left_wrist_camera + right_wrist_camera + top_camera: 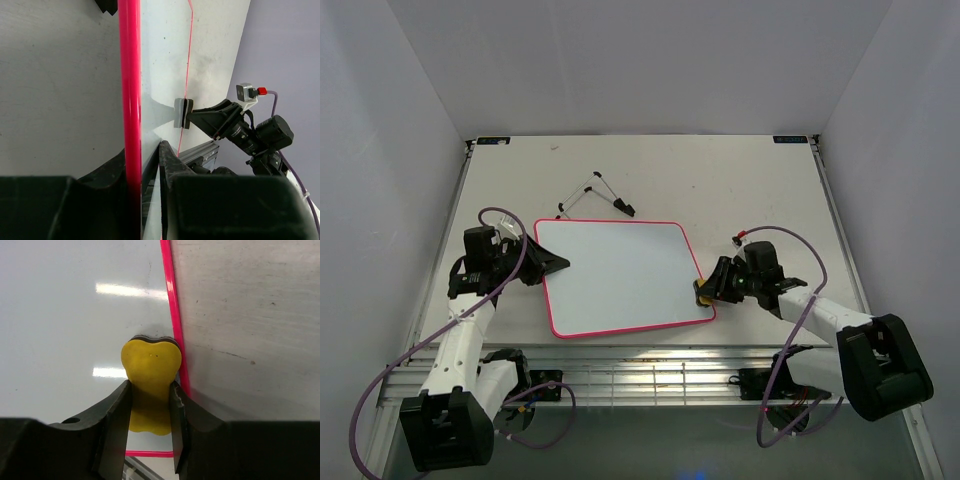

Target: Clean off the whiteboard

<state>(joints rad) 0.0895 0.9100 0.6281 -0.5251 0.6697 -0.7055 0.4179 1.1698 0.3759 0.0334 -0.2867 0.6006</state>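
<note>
Basically the whiteboard (620,275) lies flat mid-table, long axis running left-right across the top view. Right gripper (708,290) is clamped on a yellow eraser (151,365), both fingers squeezing its sides. The eraser sits just inside the board's right rim, close to the near-right corner. Whether the felt face is pressed on the surface or just above it I can't tell for sure; the left wrist view suggests contact.

Left gripper (552,262) is closed on the opposite left edge, pink rim pinched between its fingers, so it looks like it is pinning the board for the wipe.

Key relation: nearly all the board surface lies to the right gripper's left, toward the left arm. Any stroke has to run along the long axis, away from the right rim. Right arm is the one holding the tool; left arm is busy holding.

Room: the board face between the two grippers is unobstructed. Wire stand (595,195) lies on the table (750,190) behind the far edge, apart from the board and out of the stroke path. Going right or nearer takes the eraser off the rim almost at once.

No writing visible on the board in any view, so the task looks close to done
</note>
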